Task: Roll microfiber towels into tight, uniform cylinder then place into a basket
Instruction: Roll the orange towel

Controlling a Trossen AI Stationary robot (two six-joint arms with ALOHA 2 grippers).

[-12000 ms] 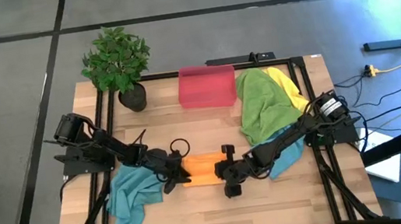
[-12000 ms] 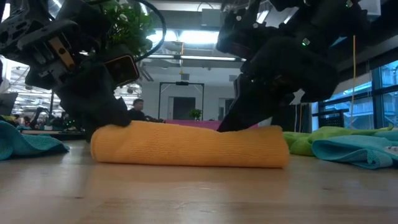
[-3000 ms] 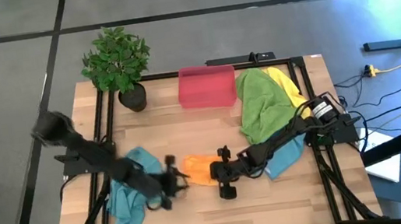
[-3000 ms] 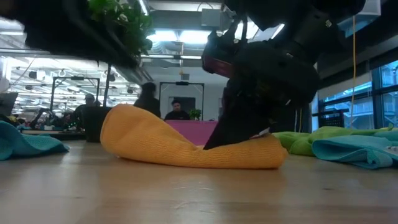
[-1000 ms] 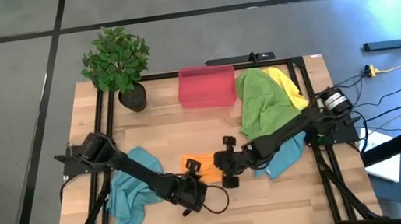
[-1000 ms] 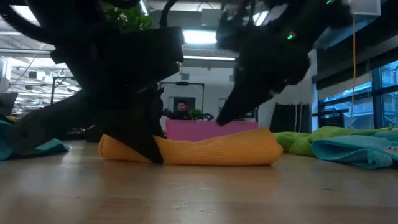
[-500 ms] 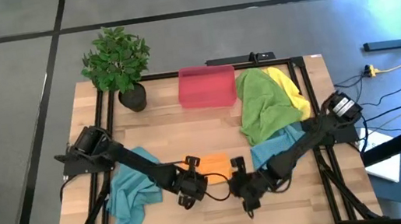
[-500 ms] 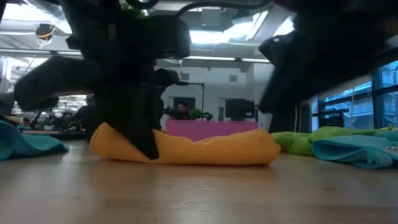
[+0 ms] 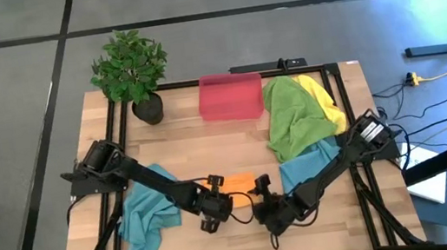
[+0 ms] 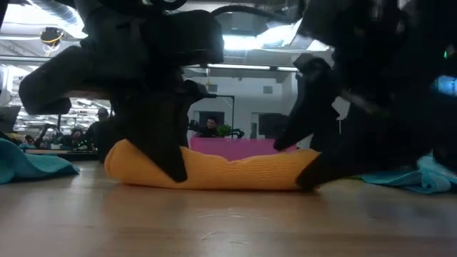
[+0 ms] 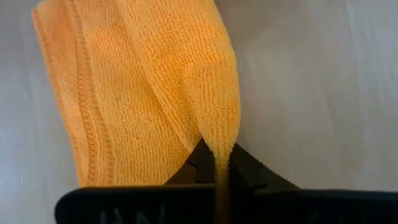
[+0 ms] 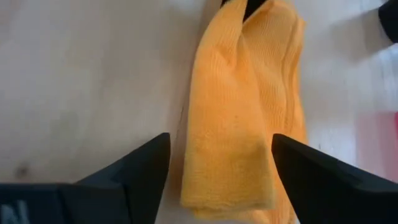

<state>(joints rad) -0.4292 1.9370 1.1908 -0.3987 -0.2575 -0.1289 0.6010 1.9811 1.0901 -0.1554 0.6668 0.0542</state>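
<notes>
**Orange towel pinched at one end, flanked at the other**

Seen from above, the orange towel (image 9: 236, 183) lies as a short flattened roll on the wooden desk (image 9: 209, 149), near its front edge and midway between my two arms. My left claw (image 9: 213, 198) sits at the roll's left end, closed on a fold of the cloth; in the left wrist view the fabric (image 11: 149, 93) is drawn into a thin ridge that runs down between my fingers. My right claw (image 9: 264, 196) stands at the roll's right end with its fingers spread wide and gripping nothing. In the right wrist view the end of the roll (image 12: 245, 118) lies between my two fingers (image 12: 137, 171), with bare wood showing beside it. In the low view the roll (image 10: 214, 170) rests flat on the desk, with one dark claw at each end.

A teal towel (image 9: 145, 219) lies crumpled under my left arm. A second teal towel (image 9: 304, 166) lies under my right arm, just in front of the green towel (image 9: 289, 120) and the yellow towel (image 9: 322, 98), which are heaped together. The pink basket (image 9: 231, 96) stands at the desk's far edge, between that heap and a potted plant (image 9: 130, 68).
</notes>
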